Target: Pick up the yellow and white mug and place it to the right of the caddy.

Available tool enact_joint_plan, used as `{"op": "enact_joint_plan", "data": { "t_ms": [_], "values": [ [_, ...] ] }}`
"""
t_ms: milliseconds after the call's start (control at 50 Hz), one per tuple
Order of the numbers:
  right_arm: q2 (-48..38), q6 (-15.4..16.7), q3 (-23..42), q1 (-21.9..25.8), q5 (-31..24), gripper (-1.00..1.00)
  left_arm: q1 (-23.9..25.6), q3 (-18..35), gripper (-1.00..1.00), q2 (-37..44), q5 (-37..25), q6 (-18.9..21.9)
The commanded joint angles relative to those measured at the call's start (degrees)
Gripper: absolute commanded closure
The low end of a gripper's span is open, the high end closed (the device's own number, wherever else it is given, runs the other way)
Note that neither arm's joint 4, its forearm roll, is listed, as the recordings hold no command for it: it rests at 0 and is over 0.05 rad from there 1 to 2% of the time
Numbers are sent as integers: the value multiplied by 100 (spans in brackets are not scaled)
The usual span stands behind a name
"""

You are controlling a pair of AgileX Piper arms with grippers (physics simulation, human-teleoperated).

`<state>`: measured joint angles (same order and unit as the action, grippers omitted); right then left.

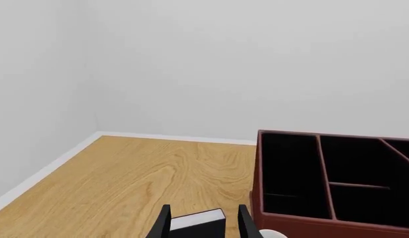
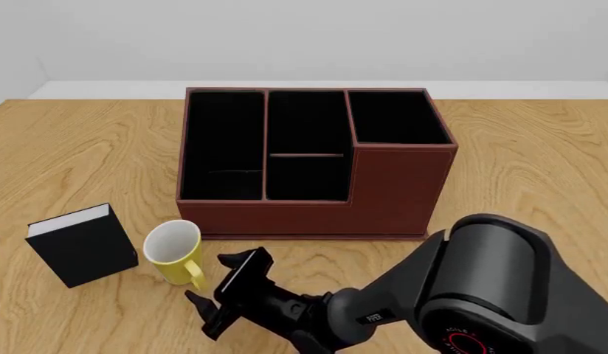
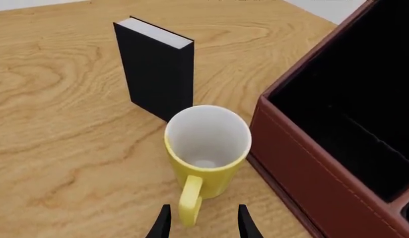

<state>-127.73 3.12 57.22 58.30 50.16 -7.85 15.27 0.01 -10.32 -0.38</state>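
Mug [image 2: 173,249] upright on wooden table [image 2: 77,158]

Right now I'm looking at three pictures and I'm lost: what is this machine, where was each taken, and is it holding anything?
These are simulator renders of two robot arms at a wooden table. The front view looks down from behind the arms; the other two come from cameras mounted behind each gripper. On the table stand a brown caddy, a yellow and white mug and a small black book. The right gripper is open, its fingers lined up with the mug's handle, holding nothing. The left gripper is also open and empty, pointing at the book.
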Motion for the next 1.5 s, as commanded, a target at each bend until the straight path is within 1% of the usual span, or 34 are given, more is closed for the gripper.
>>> {"op": "enact_joint_plan", "data": {
  "t_ms": [20, 120, 140, 480, 600, 640, 680, 820, 940, 1040, 1120, 1180, 1340, 1380, 1500],
  "values": [
    [25, 3, 40, 11, -50, -100, 30, 31, -100, 0, -23, 3],
    [-18, -8, 60, -9, -42, -100, 30, 26, -100, 0, -8, 5],
    [-9, -4, 47, -22, -32, 100, 23, 12, -100, 0, 2, 5],
    [116, 121, -11, 54, -54, 100, 37, 50, -100, 0, -31, 4],
    [210, 219, -101, 103, -41, 100, 45, 109, -100, 0, -71, -1],
    [348, 217, -232, 103, 38, 100, 37, 111, -100, 0, -68, -3],
    [464, 291, -345, 126, 121, 100, 41, 100, -100, 0, -52, -6],
    [818, 401, -720, 71, 357, 100, 133, 277, -100, 0, -171, -6],
    [954, 525, -1013, 31, 601, 100, 140, 380, -100, 0, -231, -9],
    [1287, 670, -1426, -26, 793, 100, 79, 473, -100, 0, -263, 22],
    [1433, 686, -1622, -38, 862, 100, 32, 489, -100, 0, -273, -38],
    [1516, 706, -1812, -32, 1016, 100, 67, 538, -100, 0, -280, -36],
    [2153, 775, -2211, -30, 956, 100, 109, 688, -100, 0, -358, -51],
    [2258, 836, -2284, -6, 952, 100, 107, 691, -100, 0, -355, -59],
    [2608, 887, -2524, -35, 924, 100, 114, 770, -100, 0, -399, -113]
  ]
}}
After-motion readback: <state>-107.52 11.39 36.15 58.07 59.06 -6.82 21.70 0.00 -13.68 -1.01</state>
